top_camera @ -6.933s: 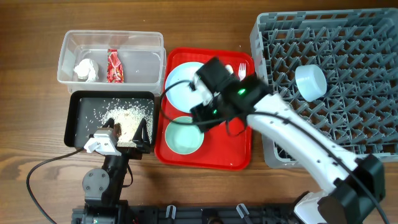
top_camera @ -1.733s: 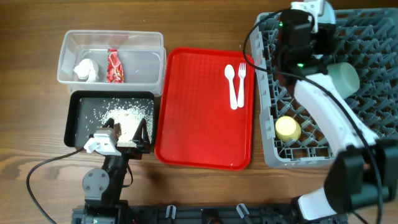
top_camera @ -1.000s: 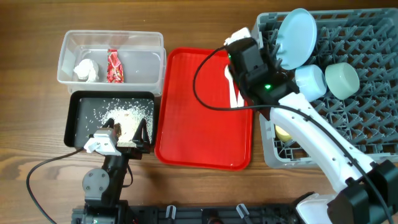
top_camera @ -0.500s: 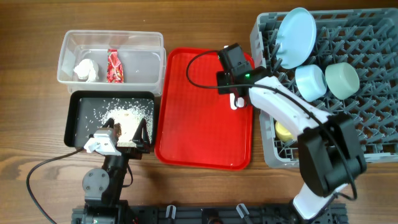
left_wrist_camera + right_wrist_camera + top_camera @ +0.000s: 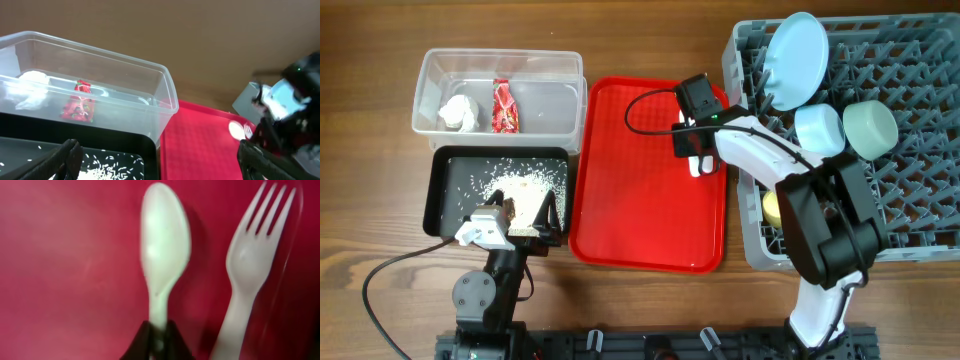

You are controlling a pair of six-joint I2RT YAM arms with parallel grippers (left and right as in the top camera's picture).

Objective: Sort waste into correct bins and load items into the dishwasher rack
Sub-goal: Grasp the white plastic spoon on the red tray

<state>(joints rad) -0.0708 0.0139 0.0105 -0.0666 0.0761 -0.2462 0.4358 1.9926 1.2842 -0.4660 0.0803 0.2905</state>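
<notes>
On the red tray point(image 5: 640, 190) lie the white spoon point(image 5: 165, 250) and the fork point(image 5: 252, 260), side by side. My right gripper point(image 5: 159, 341) is shut on the spoon's handle; overhead it point(image 5: 691, 142) hides most of both utensils. In the dishwasher rack point(image 5: 910, 170) sit the blue plate point(image 5: 798, 60), blue bowl point(image 5: 818, 130), green bowl point(image 5: 870, 125) and yellow cup point(image 5: 775, 207). My left gripper point(image 5: 527, 210) hangs open over the black tray point(image 5: 450, 170), above the rice scraps point(image 5: 525, 188). The clear tub point(image 5: 555, 100) holds the napkin point(image 5: 458, 112) and wrapper point(image 5: 504, 106).
The rack's left wall point(image 5: 745, 150) stands right beside the red tray's right edge. In the left wrist view the clear tub point(image 5: 167, 102) rises behind the black tray point(image 5: 120, 150). Bare wooden table point(image 5: 370, 150) lies to the left.
My right gripper came from the rack down onto the red tray and closed on the spoon's handle. The left arm has not moved.
</notes>
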